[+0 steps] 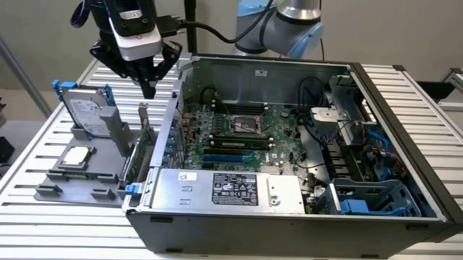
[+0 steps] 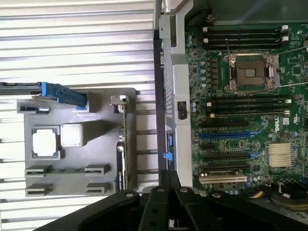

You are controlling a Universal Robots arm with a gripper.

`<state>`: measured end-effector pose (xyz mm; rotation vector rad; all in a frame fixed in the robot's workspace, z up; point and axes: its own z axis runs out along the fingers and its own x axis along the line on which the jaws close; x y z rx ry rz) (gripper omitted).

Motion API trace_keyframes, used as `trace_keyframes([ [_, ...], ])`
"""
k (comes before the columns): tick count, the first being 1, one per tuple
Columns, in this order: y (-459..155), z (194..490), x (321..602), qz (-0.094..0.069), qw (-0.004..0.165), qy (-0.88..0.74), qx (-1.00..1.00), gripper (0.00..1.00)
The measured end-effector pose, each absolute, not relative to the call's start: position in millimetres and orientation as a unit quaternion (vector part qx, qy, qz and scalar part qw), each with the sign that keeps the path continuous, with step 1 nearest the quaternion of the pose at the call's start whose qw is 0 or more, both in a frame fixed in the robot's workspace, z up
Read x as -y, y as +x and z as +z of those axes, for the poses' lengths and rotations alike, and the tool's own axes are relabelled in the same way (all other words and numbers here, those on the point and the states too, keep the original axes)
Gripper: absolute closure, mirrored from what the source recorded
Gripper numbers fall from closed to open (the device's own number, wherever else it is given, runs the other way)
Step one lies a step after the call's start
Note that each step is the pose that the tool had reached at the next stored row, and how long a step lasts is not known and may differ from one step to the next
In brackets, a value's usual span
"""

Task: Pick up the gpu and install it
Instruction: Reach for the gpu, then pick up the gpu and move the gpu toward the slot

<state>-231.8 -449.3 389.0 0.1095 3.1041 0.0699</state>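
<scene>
Black fingertips pressed together with nothing between them: that is how I read the gripper (image 1: pixel 148 91) in the exterior view, hanging just above the gpu (image 1: pixel 142 142) without touching it. The card stands on its long edge in a slot of the grey holder (image 1: pixel 72 184), almost directly under the tool and squeezed close beside the case wall (image 1: pixel 175 108) of the open computer. My worry is that, with the jaws shut, a straight descent would ram the tips onto the card's top edge or its bracket rather than straddle it. That could tip the card in its slot or jam it against the case. The hard drive (image 1: pixel 87 111) with blue rails stands near on the card's other side, so a sideways drift could clip that instead. In the wrist view the gripper (image 2: pixel 167 179) also reads as closed. Its tips seem to sit over the case wall (image 2: pixel 169 96) rather than over the gpu (image 2: pixel 123 144), which lies off to the holder side of them, so I judge a misaligned drop would strike sheet metal. The card itself shows as a thin dark sliver seen edge-on, with a silver bracket at one end. It is a narrow target that leaves little margin.
</scene>
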Motion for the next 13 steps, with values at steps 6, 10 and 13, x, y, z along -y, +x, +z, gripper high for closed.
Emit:
trace_keyframes([
  [6, -259, 381, 450, 0.022, 0.017, 0.035, -0.999, 1.0],
  [10, -277, 374, 450, 0.021, 0.017, 0.035, -0.999, 1.0],
  [13, -278, 374, 450, 0.02, 0.018, 0.035, -0.999, 1.0],
])
